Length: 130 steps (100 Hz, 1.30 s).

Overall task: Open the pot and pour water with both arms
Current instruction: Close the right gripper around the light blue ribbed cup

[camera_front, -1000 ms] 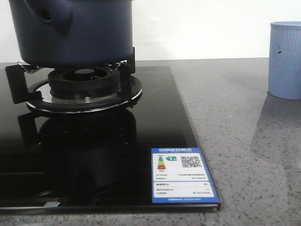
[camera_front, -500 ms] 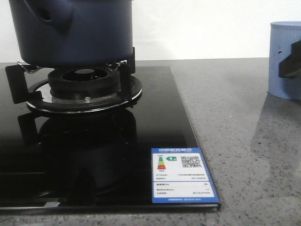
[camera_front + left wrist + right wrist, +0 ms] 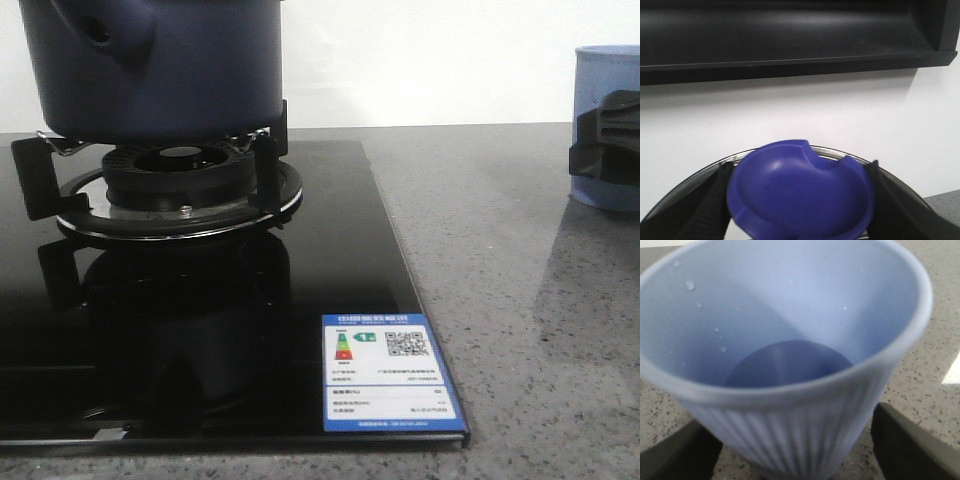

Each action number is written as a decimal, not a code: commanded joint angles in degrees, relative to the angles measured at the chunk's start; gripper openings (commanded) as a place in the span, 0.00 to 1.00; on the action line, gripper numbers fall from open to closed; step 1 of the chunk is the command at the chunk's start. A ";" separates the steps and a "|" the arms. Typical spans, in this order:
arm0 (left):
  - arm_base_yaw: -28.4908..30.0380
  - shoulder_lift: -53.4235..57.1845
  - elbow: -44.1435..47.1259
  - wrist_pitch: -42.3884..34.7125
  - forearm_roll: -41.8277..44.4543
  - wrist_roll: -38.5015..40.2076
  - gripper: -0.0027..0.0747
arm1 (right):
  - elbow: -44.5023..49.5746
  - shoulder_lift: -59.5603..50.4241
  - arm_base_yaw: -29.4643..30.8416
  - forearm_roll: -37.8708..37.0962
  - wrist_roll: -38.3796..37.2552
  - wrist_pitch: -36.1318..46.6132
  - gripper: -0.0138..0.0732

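Right, pot [image 3: 160, 65]: one, large, round, dark navy, matte sides, stubby same-colour handle [image 3: 105, 35] with a small hole, top cropped out of the front view. It sits on the black trivet of the single gas burner [image 3: 180, 185] at the far left of a glossy black glass hob [image 3: 330, 260], which mirrors the burner. One energy label sticker [image 3: 392, 372] with a QR code at the hob's near right corner. Hob lies on a grey speckled bench [image 3: 500, 300]; white wall behind. One light blue ribbed cup [image 3: 605, 110] stands on the bench at the right edge, well apart from the pot. Right hand [image 3: 605, 150] enters from the right in front of the cup; in the right wrist view its two dark fingers [image 3: 905, 445] stand either side of the cup base, spread wide, contact not discernible. Cup interior shows a few droplets on the wall and a darker round bottom; whether that's water, can't tell. Left wrist view: left hand [image 3: 800, 210] with a dark finger each side of one rounded blue-violet knob [image 3: 800, 200], fingers pressed against it, so it's gripping the knob. A curved rim of a glass lid [image 3: 685, 182] shows behind the knob. One dark shelf or hood [image 3: 790, 35] on the white wall above.
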<state>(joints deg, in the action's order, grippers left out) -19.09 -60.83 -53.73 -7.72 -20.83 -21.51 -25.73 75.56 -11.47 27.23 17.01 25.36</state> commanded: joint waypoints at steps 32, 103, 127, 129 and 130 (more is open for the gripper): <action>0.05 1.54 -2.08 -6.69 0.41 0.01 0.54 | -3.16 3.15 -0.19 -0.48 0.56 8.18 0.79; 0.05 1.54 -2.08 -6.69 0.41 0.01 0.54 | -4.54 5.39 0.16 -0.48 0.49 10.02 0.76; 0.05 1.54 -2.08 -6.69 0.41 0.01 0.54 | -4.54 5.39 0.16 -0.48 0.49 10.02 0.56; 0.05 1.54 -2.08 -6.69 0.41 0.01 0.54 | -4.54 5.39 0.16 -0.48 0.49 10.02 0.56; 0.05 1.54 -2.08 -6.69 0.41 0.01 0.54 | -4.54 5.39 0.16 -0.48 0.49 10.02 0.56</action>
<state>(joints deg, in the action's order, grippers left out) -19.09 -60.83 -53.73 -7.97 -20.83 -21.51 -28.68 82.45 -11.47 27.33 17.01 30.90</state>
